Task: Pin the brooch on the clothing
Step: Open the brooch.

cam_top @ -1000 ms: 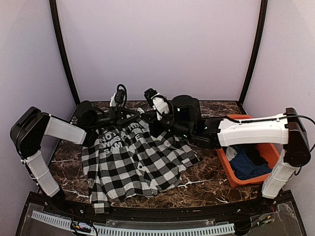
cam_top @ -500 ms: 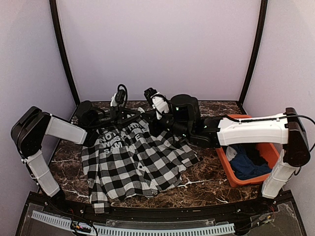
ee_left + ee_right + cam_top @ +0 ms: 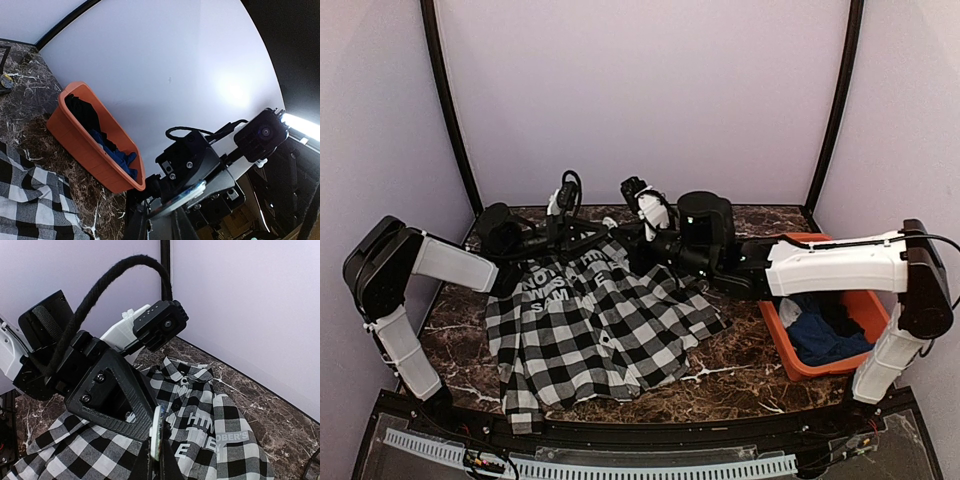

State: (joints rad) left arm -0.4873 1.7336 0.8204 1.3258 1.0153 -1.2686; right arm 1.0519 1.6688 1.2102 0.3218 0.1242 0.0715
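Two white-and-black robot arms rise from the near edge of a dark marble table point(image 3: 740, 375), one at each side. Between them a black-and-white checked shirt point(image 3: 590, 330) lies spread out left of centre. Its front faces up, with white block lettering point(image 3: 555, 285) near the far end and the collar toward the back wall.

To the right, apart from the shirt, an orange bin point(image 3: 780, 345) holds a dark blue garment point(image 3: 820, 335).

Farther back, both arms reach inward and meet above the collar end of the shirt. The right pincer point(image 3: 156, 457) is closed tight on the brooch point(image 3: 156, 432), a thin pale disc that its own camera sees edge-on, standing up from between its fingers. The brooch is held in the air, not yet on the fabric.

The left pincer point(image 3: 157, 222) points straight at it from the other side, jaws only a sliver apart and tips right at the disc. Whether it actually clamps the brooch cannot be told, as the contact point is hidden in both wrist views.

Behind everything stand plain pale lilac walls with black corner posts.
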